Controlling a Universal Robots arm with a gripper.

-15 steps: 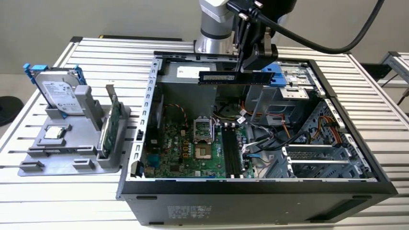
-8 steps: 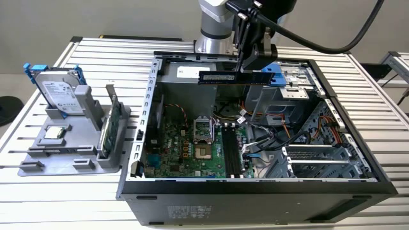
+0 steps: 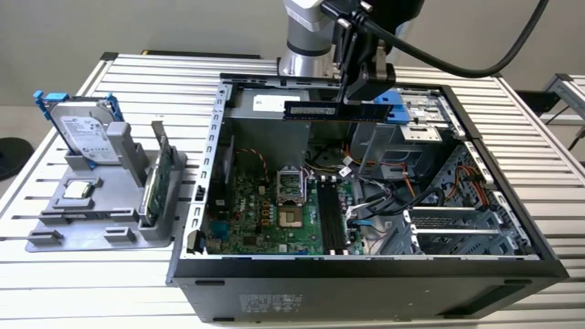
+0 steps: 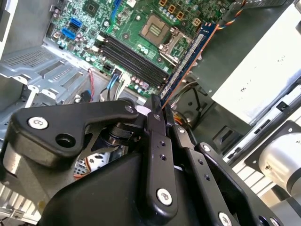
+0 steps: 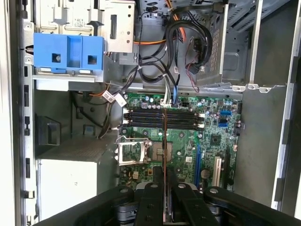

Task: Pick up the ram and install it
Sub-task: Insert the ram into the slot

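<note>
**Ram pinched in the fingers, hanging over the open case**

Starting at the exterior view's left, the grey holder (image 3: 96,223) on the table carries the silver hard drive (image 3: 87,130) standing upright. The green card (image 3: 157,179) stands on edge beside it, and I am touching neither. Next comes the open computer case (image 3: 366,281), with the motherboard (image 3: 274,219) on its floor and the black memory slots (image 3: 331,219) running along it.

The ram (image 3: 316,110) hangs above the far side of the case, level and on edge, well clear of the board. In the first wrist view it shows edge-on as a thin line (image 5: 164,141) lying crosswise to the slots (image 5: 141,114) below.

I judge the stick to be light and stiff, but thin and easily hurt along its contact edge and chips. The safe hold is on the flat faces near the middle, with firm pressure and no twist.

That is how the gripper (image 3: 364,99) has it. The fingers (image 4: 155,127) are drawn in to a narrow slit, clamping the blue stick (image 4: 188,56) near the middle of its length.

Beyond the gripper sits the blue bracket (image 3: 405,110), with loose cables (image 3: 384,199) lower down.
</note>
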